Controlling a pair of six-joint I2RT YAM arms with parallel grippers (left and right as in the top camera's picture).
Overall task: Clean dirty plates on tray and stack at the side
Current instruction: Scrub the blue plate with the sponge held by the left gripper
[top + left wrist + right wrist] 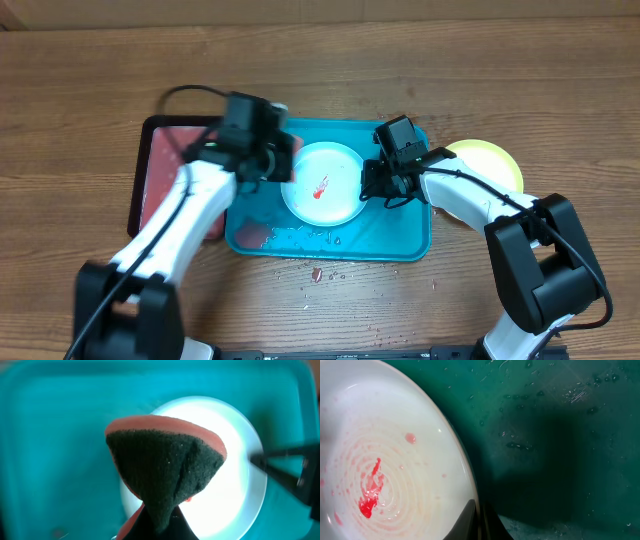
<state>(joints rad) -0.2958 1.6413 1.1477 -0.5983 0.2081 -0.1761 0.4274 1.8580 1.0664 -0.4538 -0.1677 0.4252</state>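
L gripper (pixel 160 527) is clamping a pink/green sponge (pixel 165 465) above sauce-smeared white plate (pixel 395 460) on turquoise tray (pixel 400 235). R gripper (pixel 479 520) is pinching its rim. Lime-green plate (pixel 490 160) is lying just right of it, reddish tray (pixel 165 165) left.

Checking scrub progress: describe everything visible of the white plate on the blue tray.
The white plate is round, glossy plastic, lying flat in the middle of the turquoise tray. It has a red sauce streak near its centre, with faint pink smears in rings around it. The right gripper is shut on its rim. A green-faced sponge hangs over it, contact unclear.
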